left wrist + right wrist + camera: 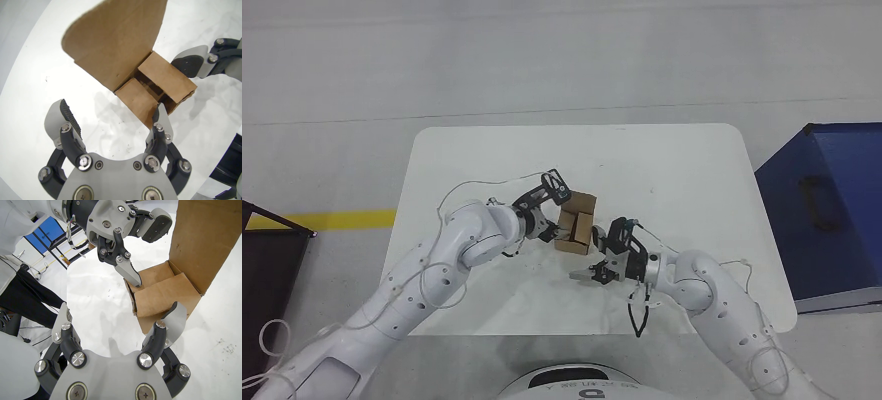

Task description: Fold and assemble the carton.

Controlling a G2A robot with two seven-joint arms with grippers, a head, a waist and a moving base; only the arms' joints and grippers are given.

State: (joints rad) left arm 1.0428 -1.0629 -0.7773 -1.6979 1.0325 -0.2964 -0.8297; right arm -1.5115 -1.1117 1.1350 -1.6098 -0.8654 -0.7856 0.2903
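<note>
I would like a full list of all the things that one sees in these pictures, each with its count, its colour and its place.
carton: one, brown, near the middle of the table, one tall flap upright, two side flaps folded inward
table: one, white, under the carton
box: one, blue, beside the table on the right arm's side
floor line: one, yellow, on the grey floor on the left arm's side
left gripper: one, grey and black, open, one fingertip on a folded side flap
right gripper: one, grey and black, open, one finger against the other folded side flap
</note>
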